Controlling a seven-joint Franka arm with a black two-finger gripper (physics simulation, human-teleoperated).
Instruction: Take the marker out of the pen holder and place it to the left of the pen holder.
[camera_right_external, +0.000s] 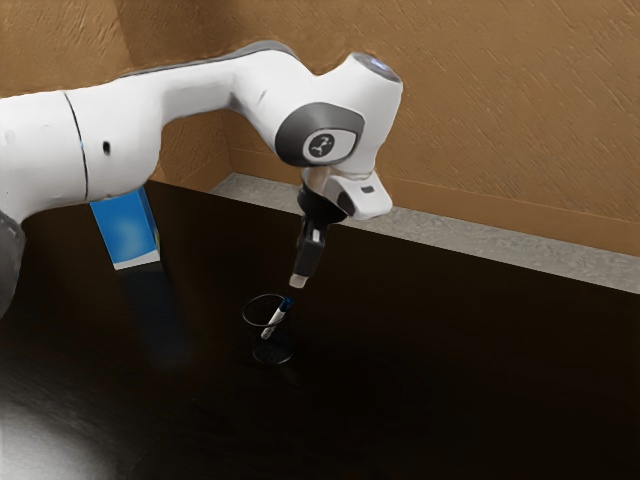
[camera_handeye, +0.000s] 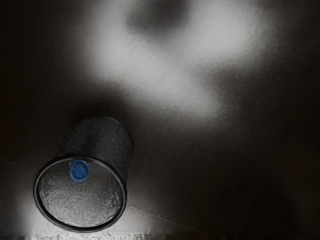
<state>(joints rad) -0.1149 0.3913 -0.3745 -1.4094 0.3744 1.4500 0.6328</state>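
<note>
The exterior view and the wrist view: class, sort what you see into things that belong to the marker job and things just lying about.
Belongs to the job:
- marker, leaning in the pen holder
- pen holder
- end effector, above the holder

Just lying about:
- blue-and-white box, standing on the dark table

Round dark emblem (camera_right_external: 320, 146) on the white robot arm (camera_right_external: 205, 90), pale marks inside it; no words legible
</note>
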